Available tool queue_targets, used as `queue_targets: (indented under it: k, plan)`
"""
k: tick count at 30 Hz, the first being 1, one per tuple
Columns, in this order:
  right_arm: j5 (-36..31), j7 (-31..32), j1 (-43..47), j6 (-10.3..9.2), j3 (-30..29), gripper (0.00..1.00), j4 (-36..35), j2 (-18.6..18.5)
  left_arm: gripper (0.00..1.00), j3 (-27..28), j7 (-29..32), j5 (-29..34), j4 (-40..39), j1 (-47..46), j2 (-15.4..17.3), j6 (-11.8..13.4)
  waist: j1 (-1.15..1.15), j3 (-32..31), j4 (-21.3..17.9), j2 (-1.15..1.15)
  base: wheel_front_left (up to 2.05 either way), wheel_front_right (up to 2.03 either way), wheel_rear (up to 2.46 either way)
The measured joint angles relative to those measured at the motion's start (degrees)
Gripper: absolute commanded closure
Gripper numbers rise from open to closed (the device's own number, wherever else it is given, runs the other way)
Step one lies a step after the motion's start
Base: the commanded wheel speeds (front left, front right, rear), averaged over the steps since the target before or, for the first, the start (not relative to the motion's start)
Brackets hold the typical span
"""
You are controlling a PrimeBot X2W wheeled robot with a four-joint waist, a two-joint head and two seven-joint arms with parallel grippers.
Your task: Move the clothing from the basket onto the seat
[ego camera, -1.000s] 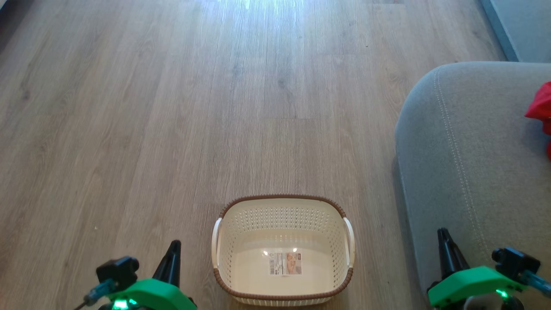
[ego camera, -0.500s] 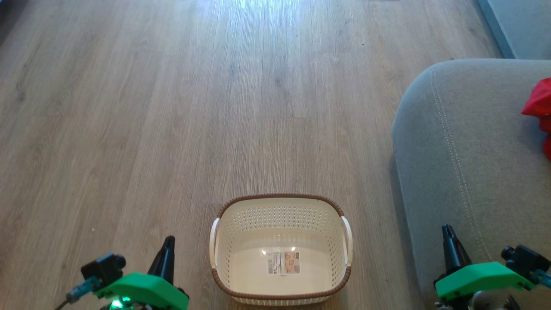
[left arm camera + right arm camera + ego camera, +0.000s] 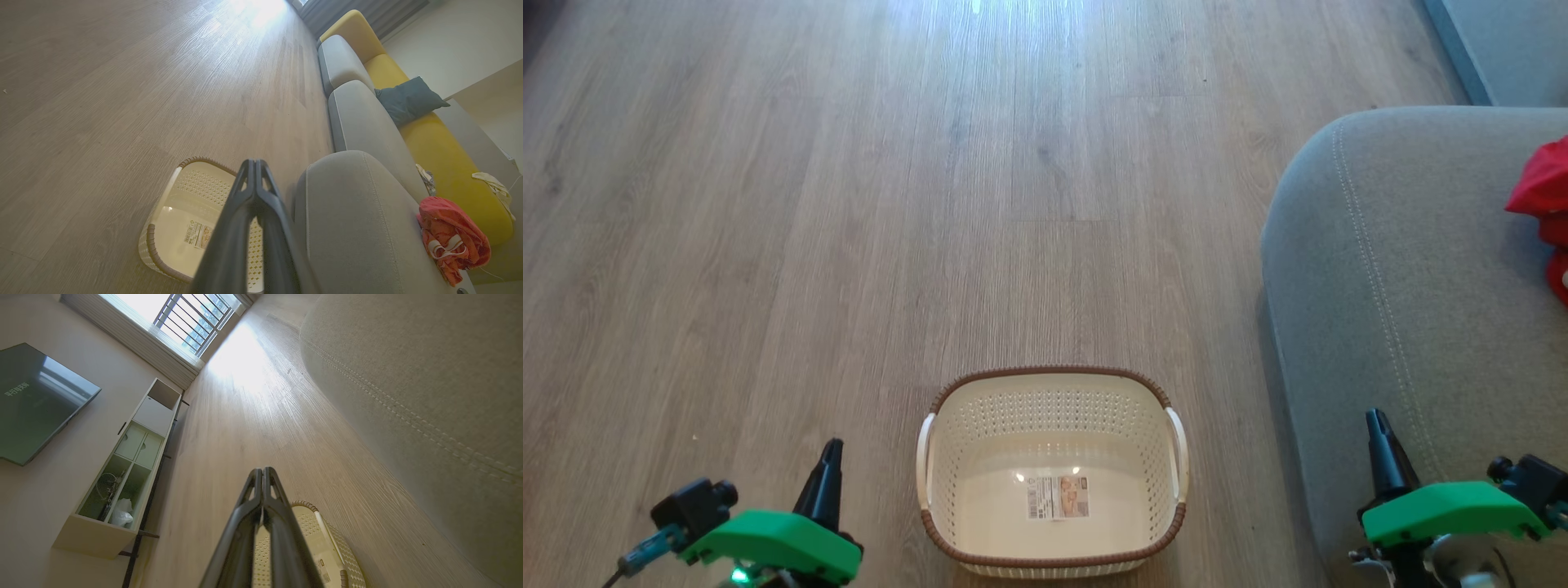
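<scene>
The cream basket (image 3: 1052,392) with a brown rim stands on the wood floor, holding only a paper label; it also shows in the left wrist view as the basket (image 3: 179,204) and in the right wrist view as the basket (image 3: 327,551). The red clothing (image 3: 1543,196) lies on the grey seat (image 3: 1405,269) at the right edge; from the left wrist the clothing (image 3: 451,234) rests bunched on the seat (image 3: 359,220). My left gripper (image 3: 832,447) is shut and empty, left of the basket. My right gripper (image 3: 1374,418) is shut and empty over the seat's front corner.
Wood floor (image 3: 849,204) stretches ahead and to the left. A sofa with a yellow back (image 3: 433,143) and a dark blue cushion (image 3: 408,100) runs beyond the seat. A low cabinet (image 3: 122,473) and a dark screen (image 3: 36,400) stand along the far wall.
The whole head picture has shifted slightly, so the camera moved. Both grippers have drifted a little outward and higher in that view, staying shut. The basket and clothing stay put.
</scene>
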Motion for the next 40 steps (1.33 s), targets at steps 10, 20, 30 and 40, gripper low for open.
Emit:
queue_targets:
  k: [10, 20, 30, 40]
  plan:
    - [5.9, 1.7, -0.1, 0.00, -0.5, 1.00, -0.4, 0.0, 1.00, 1.3, 1.5, -6.3, -0.4, -1.0, 0.0, -0.6, 0.00, 0.1, -0.4, 0.00, 0.00, 0.00, 0.00]
    - [11.2, 3.3, -0.7, 0.00, -1.3, 1.00, -1.0, 0.1, 1.00, 2.8, 2.9, -11.9, -0.9, -1.1, 0.0, -1.1, 0.00, 0.3, -0.8, 0.00, 0.00, 0.00, 0.00]
    - [17.1, 4.8, -1.1, 0.00, -1.7, 1.00, -1.7, 0.1, 1.00, 3.8, 4.8, -18.1, -1.3, -1.3, -0.1, -2.1, 0.00, 0.4, -1.3, 0.00, 0.00, 0.00, 0.00]
    - [23.0, 6.4, -1.7, 0.00, -2.2, 1.00, -2.2, 0.3, 1.00, 5.0, 6.3, -24.3, -1.6, -2.4, -0.1, -2.6, 0.00, 0.6, -1.7, 0.00, 0.00, 0.00, 0.00]
